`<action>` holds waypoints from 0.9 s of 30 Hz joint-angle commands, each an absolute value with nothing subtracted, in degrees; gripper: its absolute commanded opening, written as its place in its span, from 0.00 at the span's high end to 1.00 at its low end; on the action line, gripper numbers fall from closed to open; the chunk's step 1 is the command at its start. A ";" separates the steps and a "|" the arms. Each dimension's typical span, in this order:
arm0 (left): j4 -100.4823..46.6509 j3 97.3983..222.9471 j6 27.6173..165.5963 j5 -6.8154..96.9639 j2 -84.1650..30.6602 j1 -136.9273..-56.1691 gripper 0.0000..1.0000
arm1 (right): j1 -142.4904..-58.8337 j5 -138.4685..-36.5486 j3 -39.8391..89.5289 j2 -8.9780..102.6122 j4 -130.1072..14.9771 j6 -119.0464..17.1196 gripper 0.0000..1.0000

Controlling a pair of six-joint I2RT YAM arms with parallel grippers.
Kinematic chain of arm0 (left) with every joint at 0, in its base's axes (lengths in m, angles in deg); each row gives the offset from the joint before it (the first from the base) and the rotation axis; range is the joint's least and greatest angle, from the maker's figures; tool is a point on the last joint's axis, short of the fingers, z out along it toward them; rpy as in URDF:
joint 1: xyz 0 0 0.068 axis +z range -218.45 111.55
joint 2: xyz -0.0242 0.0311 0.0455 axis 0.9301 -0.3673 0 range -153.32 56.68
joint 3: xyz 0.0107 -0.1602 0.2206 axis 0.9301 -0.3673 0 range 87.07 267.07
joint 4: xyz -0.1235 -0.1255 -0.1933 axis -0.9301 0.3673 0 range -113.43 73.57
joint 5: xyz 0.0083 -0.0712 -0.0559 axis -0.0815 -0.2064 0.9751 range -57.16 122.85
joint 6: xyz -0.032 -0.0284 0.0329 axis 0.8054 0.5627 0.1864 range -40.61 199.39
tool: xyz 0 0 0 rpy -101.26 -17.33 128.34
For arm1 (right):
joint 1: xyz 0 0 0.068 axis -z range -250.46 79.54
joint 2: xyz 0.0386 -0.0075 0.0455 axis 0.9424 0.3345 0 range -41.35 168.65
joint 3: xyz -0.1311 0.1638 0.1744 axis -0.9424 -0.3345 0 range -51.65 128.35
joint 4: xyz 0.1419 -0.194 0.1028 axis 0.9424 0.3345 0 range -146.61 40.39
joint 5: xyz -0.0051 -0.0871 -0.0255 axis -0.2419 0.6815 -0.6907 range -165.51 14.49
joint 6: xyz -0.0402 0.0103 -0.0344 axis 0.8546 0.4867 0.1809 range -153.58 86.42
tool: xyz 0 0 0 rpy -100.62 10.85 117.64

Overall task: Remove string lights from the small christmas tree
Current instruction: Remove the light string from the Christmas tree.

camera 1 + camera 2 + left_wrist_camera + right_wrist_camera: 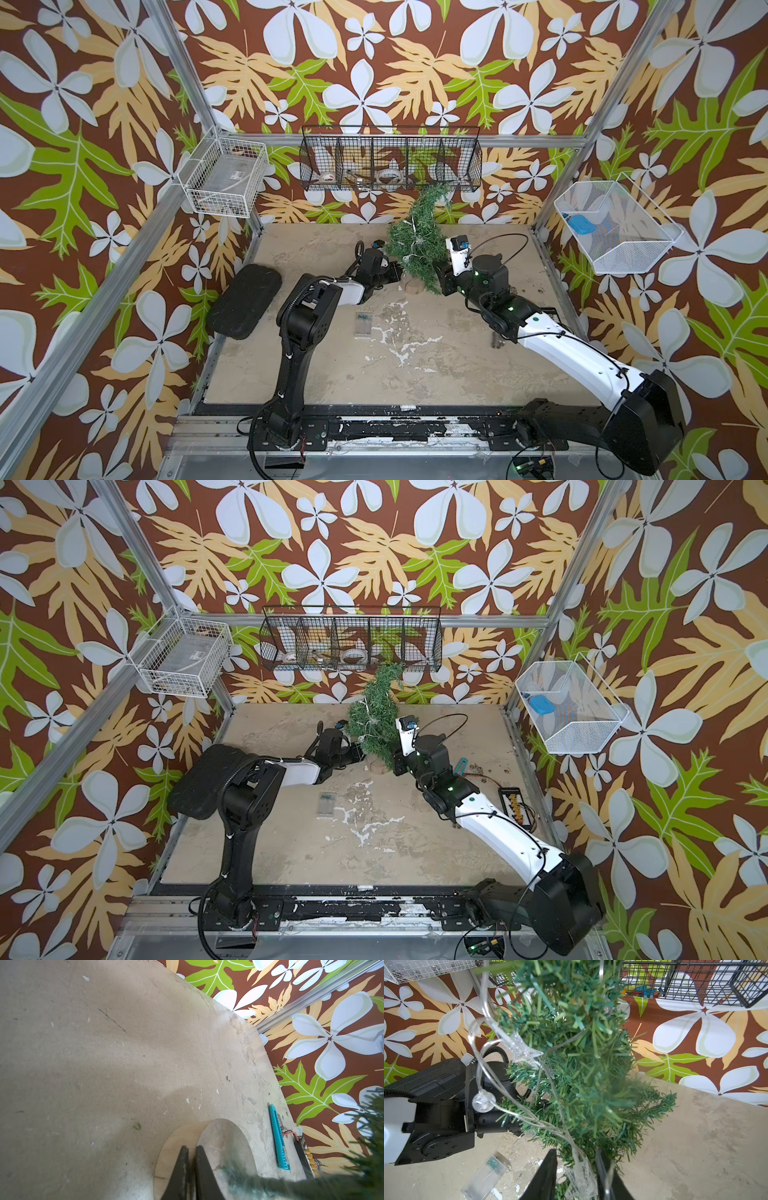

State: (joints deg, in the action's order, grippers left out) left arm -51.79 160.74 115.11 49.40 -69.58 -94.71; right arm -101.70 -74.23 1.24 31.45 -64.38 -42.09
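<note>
The small christmas tree is stood at the far middle of the desk and leaned toward the far wall, under the wire basket. The string lights are draped on it, and their battery box is laid nearer, to the left. The left fingers are set at its base, the right fingers at its right.

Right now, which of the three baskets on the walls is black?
The long basket with compartments on the back wall, behind the small christmas tree, is black. The square basket and the slanted mesh basket on the side walls are both white.
</note>
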 commanded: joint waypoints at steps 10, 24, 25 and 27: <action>-33.45 160.59 113.67 44.71 -71.72 -94.73 0.89 | -101.76 -74.98 2.01 36.92 -71.48 -39.96 0.54; -33.37 160.68 114.05 43.49 -72.36 -95.96 0.90 | -101.75 -73.31 3.54 34.72 -65.84 -40.32 0.95; -33.37 160.72 114.02 43.40 -72.63 -95.96 0.90 | -101.77 -73.06 3.87 34.02 -64.83 -40.05 0.95; -32.97 160.81 113.86 43.06 -72.78 -95.96 0.90 | -101.75 -72.39 4.75 33.11 -62.84 -39.91 0.96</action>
